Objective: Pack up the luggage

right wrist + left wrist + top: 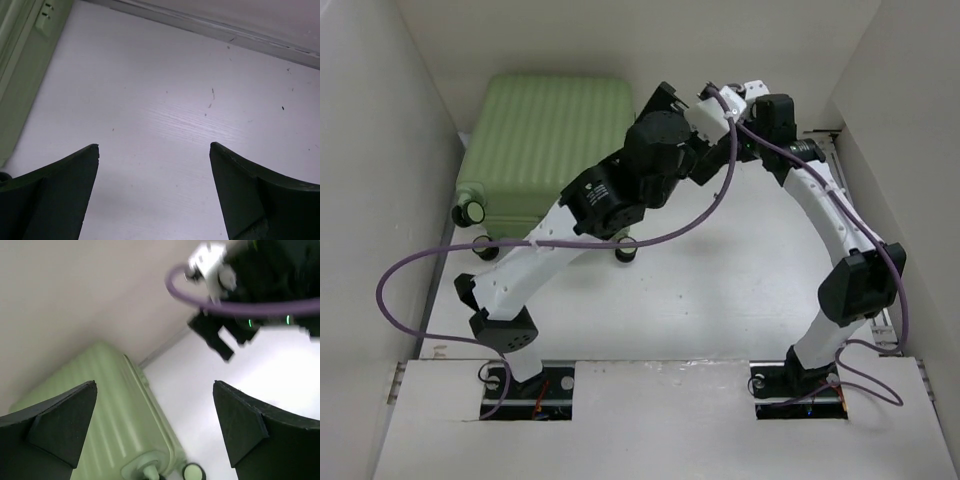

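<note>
Left jaws are spread wide with nothing in them, hanging above the right flank of the luggage (125,425), which sits down and to their left. Right jaws are wide apart and empty too, over bare table (165,100), and the case's side wall is just off to their left. The pale green case lies flat and shut at the table's far left, wheels (472,213) toward the arms, long axis running near-to-far. Left arm looks like the closer one for the next move.

Overhead and both wrist cameras share the luggage (545,140).
</note>
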